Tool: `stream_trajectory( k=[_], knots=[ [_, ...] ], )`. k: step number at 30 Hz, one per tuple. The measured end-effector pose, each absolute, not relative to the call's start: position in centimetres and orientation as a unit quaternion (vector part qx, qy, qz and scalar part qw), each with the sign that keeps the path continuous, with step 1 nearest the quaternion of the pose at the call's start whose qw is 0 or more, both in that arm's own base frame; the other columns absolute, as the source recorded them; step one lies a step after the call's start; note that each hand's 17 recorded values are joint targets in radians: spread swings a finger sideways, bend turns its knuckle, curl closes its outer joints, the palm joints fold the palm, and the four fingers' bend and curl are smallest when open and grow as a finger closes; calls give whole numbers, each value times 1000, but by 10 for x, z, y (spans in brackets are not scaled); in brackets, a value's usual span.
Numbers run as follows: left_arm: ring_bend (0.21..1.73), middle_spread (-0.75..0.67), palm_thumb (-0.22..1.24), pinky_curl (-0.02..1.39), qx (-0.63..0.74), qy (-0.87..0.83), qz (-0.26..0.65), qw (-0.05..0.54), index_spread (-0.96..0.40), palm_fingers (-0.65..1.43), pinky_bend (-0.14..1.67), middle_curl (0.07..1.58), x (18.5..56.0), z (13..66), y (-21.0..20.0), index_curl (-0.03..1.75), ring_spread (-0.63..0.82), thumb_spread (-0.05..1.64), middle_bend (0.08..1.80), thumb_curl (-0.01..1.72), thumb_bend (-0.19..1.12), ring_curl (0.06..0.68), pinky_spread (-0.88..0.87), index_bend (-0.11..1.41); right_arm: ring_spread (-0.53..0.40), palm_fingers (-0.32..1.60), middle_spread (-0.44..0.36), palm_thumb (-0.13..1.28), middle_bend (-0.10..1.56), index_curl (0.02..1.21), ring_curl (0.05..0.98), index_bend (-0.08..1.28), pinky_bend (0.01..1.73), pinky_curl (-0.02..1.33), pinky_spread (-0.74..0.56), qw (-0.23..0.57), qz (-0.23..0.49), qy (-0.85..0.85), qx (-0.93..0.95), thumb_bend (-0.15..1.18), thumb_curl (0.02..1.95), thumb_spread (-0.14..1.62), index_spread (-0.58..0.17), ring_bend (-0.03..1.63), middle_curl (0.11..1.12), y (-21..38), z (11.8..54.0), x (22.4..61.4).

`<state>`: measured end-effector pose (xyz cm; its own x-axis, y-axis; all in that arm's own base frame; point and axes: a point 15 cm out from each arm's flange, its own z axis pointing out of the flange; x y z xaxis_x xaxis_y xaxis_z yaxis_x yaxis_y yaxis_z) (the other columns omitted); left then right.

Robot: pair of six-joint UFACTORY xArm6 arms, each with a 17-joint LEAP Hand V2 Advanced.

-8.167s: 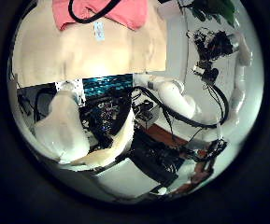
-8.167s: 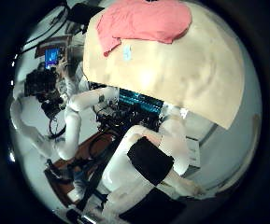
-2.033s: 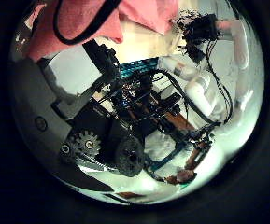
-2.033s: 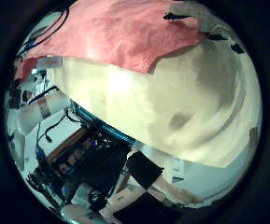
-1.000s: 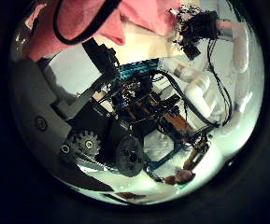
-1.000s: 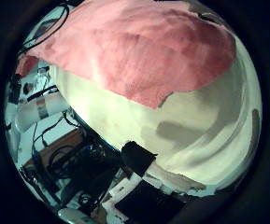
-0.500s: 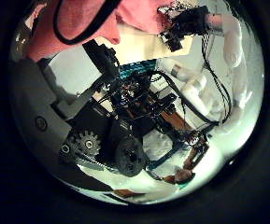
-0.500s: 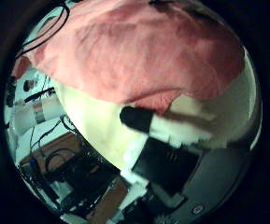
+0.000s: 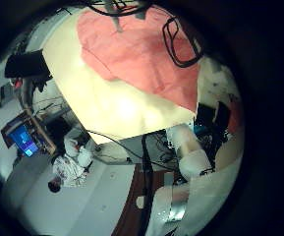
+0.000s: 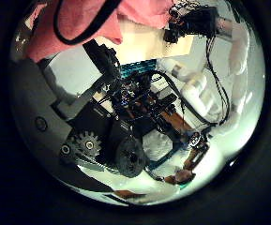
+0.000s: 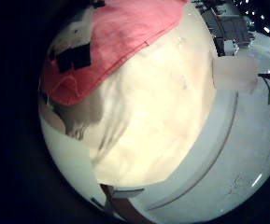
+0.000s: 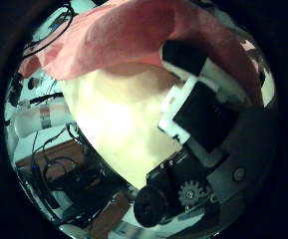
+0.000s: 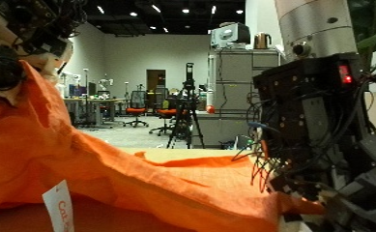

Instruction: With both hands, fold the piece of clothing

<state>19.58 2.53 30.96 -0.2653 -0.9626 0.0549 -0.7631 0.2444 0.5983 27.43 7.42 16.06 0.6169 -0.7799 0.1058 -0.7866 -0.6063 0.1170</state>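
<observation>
My outside camera sits low at table level, right against the orange cloth (image 13: 124, 184), looking past the hands into the room. My left little-finger camera looks down from higher up, taking in the cloth (image 9: 132, 49) whole on the table (image 9: 112, 103). Both right palm cameras sit close over it, the cloth (image 12: 124, 40) beside the fingers (image 12: 198, 100). All share the cloth.

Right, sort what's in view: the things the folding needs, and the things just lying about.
For the job: orange clothing; left hand; right hand; table under the clothing.
Just lying about: tripod; red office chair; tall cabinet, all in the room behind.
</observation>
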Motion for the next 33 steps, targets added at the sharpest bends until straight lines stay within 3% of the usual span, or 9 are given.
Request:
stream_trajectory(
  k=[4,9,18,24,33],
  knots=[
    [1356,-693,810,544,536,-771,-246,240,-640,1053,1227,1152,179,315,14,1271,-457,1012,799,582,-19,522,-638,152,-257,1112,-152,1098,1224,891,743,985,1257,773,-289,55,24,-439,897,117,524,1177,-313,1280,841,73,179,269],
    [1353,-686,804,544,539,-771,-247,234,-640,1057,1224,1148,180,323,13,1271,-460,1016,810,577,-19,521,-638,150,-250,1102,-139,1121,1257,904,763,1007,1258,806,-262,56,-23,-438,897,103,560,1170,-295,1295,838,73,181,238],
    [1349,-681,793,544,549,-770,-231,228,-641,1061,1226,1137,198,352,22,1271,-461,1019,813,574,-21,520,-635,153,-244,1102,-126,1129,1281,907,783,1037,1241,853,-248,16,4,-484,875,66,623,1157,-274,1294,820,51,256,278],
    [1350,-678,790,543,564,-763,-234,212,-643,1064,1225,1130,236,355,40,1268,-460,1022,812,573,-19,521,-634,157,-241,1105,-121,1130,1301,902,791,1048,1224,881,-247,5,19,-503,864,40,670,1132,-265,1296,807,44,301,318],
    [1349,-679,800,543,573,-775,-211,164,-646,1062,1226,1125,342,331,55,1272,-456,1020,817,572,-16,521,-638,159,-243,1091,-117,1137,1317,894,803,1059,1204,919,-248,31,-12,-523,852,15,736,1122,-258,1292,792,48,307,417]
  ],
)
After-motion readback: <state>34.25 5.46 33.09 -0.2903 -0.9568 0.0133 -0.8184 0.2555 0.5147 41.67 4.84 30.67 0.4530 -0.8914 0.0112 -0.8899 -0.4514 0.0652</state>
